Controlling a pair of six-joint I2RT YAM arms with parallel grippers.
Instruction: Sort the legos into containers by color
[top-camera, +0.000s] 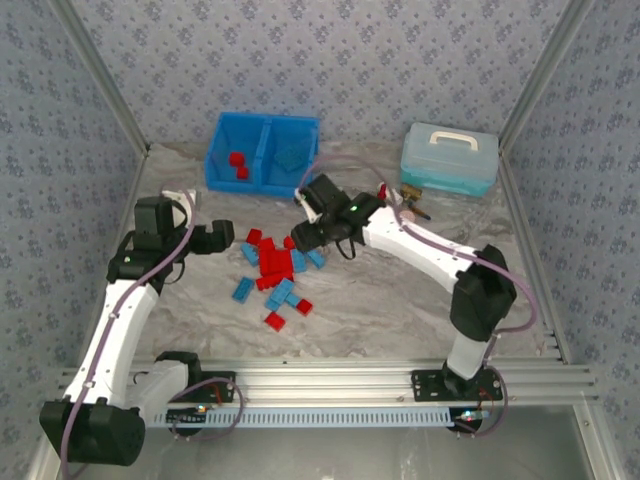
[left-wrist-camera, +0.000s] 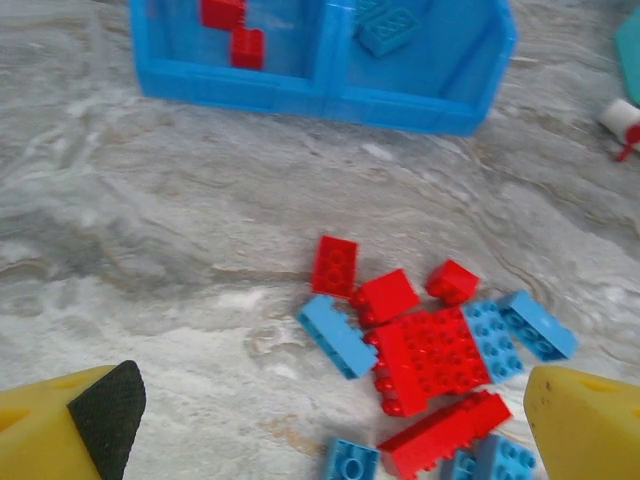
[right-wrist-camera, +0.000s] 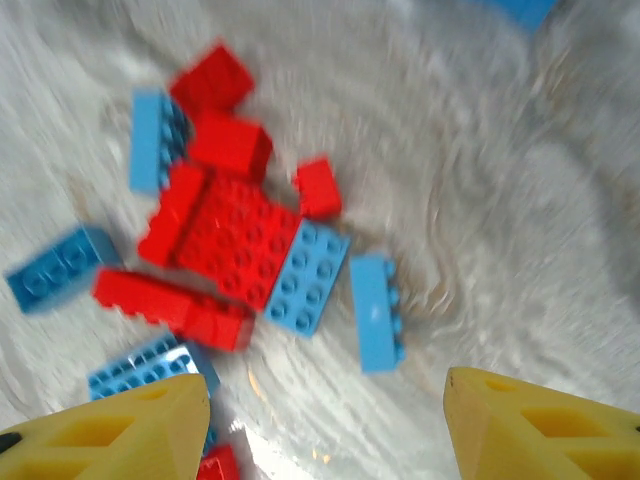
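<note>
My left claw (top-camera: 225, 238) hangs over the left part of the grey marbled table (top-camera: 400, 300), just left of the pile. From above I cannot judge its opening. The left wrist camera shows it: the two yellow fingers (left-wrist-camera: 70, 435) stand wide apart, with nothing between them.

Toward the far edge, left of the middle, sits the bright blue plastic bin (top-camera: 262, 150) with a middle divider. Its left compartment has two red bricks (top-camera: 237, 165) and its right compartment has two light blue bricks (top-camera: 290, 158). The left wrist view makes the studs of those blue ones clear.

The pile of loose red and light blue plastic legos (top-camera: 275, 272) lies near the middle of the table, with many of them touching.

My right claw (top-camera: 305, 236) is over the far right side of the pile. Its wrist picture is blurred, but there the fingers are spread wide and hold nothing.

From above I also see a pale teal lidded box (top-camera: 448, 160) near the far right corner.
</note>
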